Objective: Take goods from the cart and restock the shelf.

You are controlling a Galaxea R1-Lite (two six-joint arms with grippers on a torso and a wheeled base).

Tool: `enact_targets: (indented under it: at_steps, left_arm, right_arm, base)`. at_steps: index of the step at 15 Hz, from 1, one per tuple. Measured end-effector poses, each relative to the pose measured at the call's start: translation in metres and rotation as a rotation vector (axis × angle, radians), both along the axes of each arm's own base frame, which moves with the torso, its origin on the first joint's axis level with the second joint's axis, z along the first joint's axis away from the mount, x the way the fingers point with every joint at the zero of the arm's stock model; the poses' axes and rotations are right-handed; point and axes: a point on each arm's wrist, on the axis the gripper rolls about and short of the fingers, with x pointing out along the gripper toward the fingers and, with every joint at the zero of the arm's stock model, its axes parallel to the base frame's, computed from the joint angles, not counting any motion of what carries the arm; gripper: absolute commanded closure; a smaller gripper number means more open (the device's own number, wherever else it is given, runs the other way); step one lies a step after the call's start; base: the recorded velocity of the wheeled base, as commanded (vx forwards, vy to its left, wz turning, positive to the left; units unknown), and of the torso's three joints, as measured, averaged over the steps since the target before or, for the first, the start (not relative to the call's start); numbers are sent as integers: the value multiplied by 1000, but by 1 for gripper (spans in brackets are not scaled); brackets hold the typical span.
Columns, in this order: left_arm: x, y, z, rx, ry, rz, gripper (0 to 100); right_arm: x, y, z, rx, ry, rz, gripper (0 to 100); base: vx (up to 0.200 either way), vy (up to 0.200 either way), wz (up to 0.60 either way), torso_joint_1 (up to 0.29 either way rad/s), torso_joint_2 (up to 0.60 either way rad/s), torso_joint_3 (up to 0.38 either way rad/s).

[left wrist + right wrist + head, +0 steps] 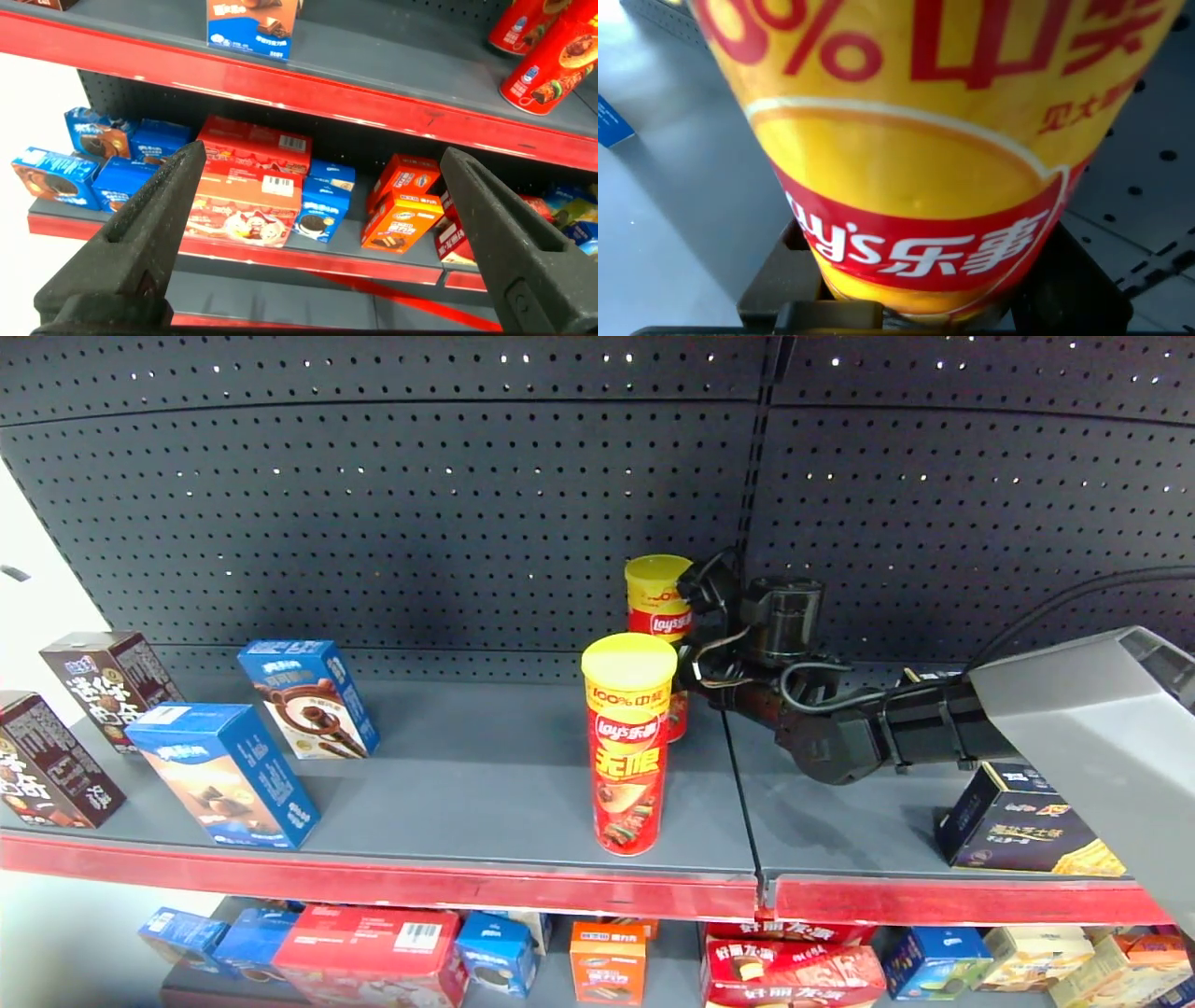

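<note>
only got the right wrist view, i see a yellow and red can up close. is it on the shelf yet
observer: Head view: the right gripper holds that rear chip can upright, deep on the upper shelf, apparently resting.
operator: anything in front
observer: A second chip can stands nearer the shelf's front edge.
operator: left arm
observer: The left gripper is open and empty, facing a red box on the lower shelf.

- Shelf (485, 775): bare surface between the near blue box (224, 775) and far blue box (308, 698) on the left and the front can (628, 747), open from near edge to back panel (420, 523).
- Rear can (656, 602) stands just behind the front can, blocking that lane.
- Right of the cans, the right arm (887, 733) spans above the shelf. A dark box (1013, 821) sits at the near right.
</note>
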Motion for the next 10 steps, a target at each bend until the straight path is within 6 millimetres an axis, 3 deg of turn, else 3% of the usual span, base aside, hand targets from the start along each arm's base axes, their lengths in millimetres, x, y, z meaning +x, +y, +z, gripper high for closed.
enact_targets:
  at_steps: [3,4,10]
  left_arm:
    - [0,0,0,0,0,0,0]
    - [0,0,0,0,0,0,0]
    - [0,0,0,0,0,0,0]
  right_arm:
    - [2,2,-1,7,-11,3,100]
    - [1,3,-2,7,-10,5,0]
    - [3,7,-8,2,-2,8,0]
  base:
    - [0,0,0,0,0,0]
    - [0,0,0,0,0,0]
    - [0,0,0,0,0,0]
